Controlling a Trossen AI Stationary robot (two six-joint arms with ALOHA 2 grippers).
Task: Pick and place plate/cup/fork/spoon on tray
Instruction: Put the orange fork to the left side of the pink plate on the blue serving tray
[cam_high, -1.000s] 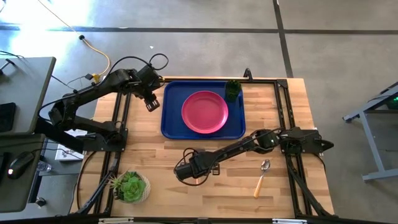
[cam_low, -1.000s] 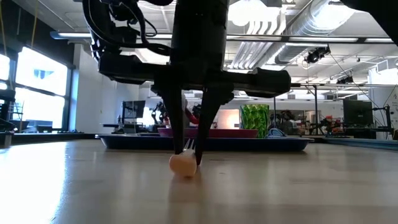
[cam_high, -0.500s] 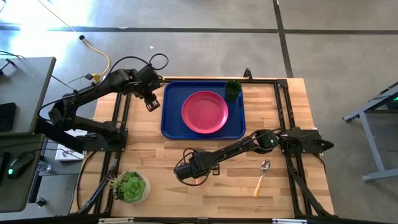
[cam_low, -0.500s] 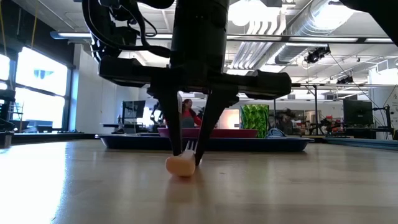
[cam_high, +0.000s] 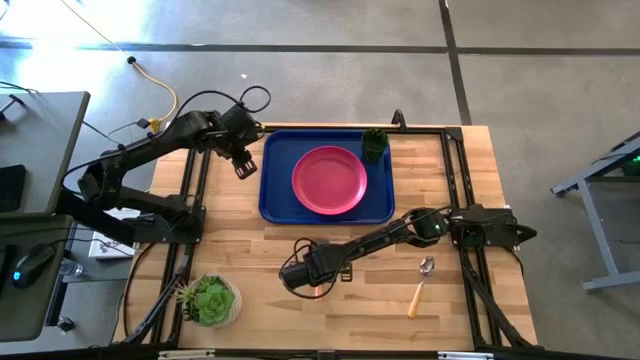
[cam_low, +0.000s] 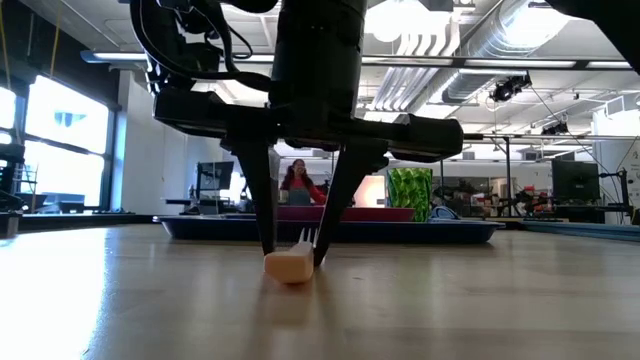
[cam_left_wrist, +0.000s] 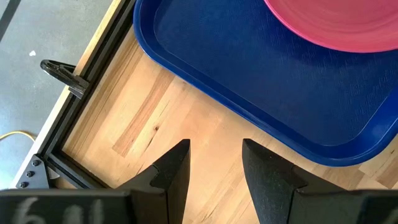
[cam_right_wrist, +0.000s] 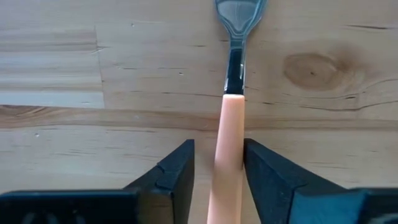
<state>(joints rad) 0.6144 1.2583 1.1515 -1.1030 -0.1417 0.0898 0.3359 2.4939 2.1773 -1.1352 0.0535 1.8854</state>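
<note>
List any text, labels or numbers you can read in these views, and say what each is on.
None can be read.
Left gripper: pale marks on its housing in the left wrist view, too blurred to read.
Papers beside the table's left edge: print too small to read.
Tray, plate, cup, fork and spoon: no markings visible.

The floor (cam_high: 520, 90) is grey concrete, crossed by dark seams, with bright light falling on it at the far left. A yellow cable (cam_high: 158, 90) trails over it there. At the left stands a grey desk (cam_high: 40, 150) with a mouse (cam_high: 22, 268) near its front. A grey metal frame (cam_high: 600, 210) shows at the right edge. Across the room, tall windows (cam_low: 60, 150) glow on the left, ducts (cam_low: 440, 40) run under the ceiling, and a person (cam_low: 297, 182) sits far back among monitors (cam_low: 575, 182).
</note>
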